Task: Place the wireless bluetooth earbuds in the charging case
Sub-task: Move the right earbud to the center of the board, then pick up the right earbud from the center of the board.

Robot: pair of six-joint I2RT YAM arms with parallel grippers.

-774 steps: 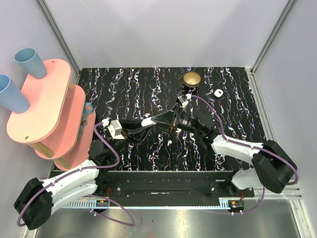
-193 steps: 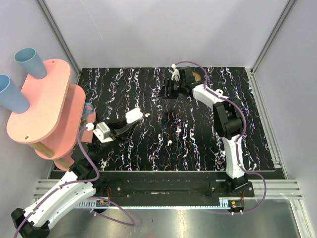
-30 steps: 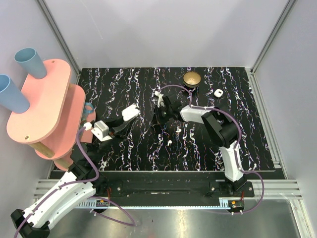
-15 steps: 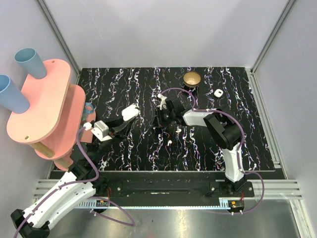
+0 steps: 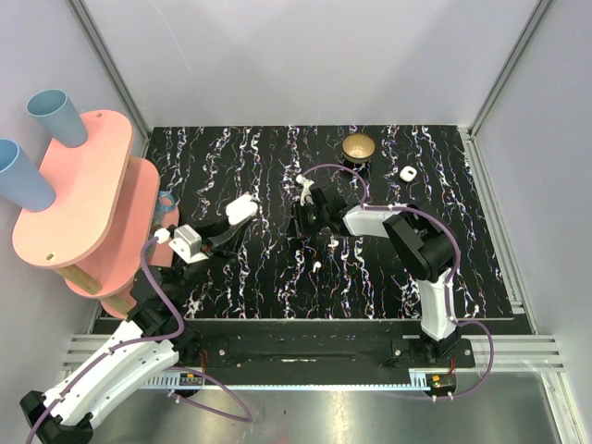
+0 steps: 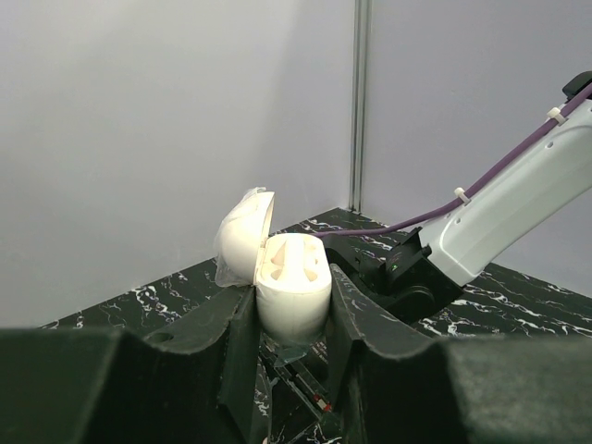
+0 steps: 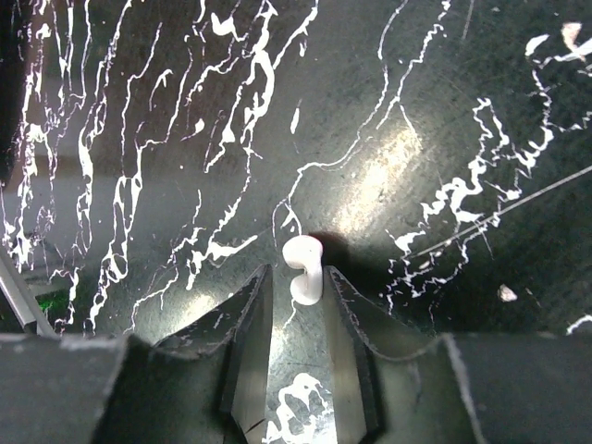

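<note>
Earbud [image 7: 302,268]: lengthwise between the right fingers [image 7: 248,319] (spread, not gripping)
Case [image 6: 291,287]: clamped in left fingers [image 6: 242,347], lid open

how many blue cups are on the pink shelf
2. One blue plastic cup sits at the back of the pink rounded shelf; the other nearer, cut by the left frame edge.
</note>
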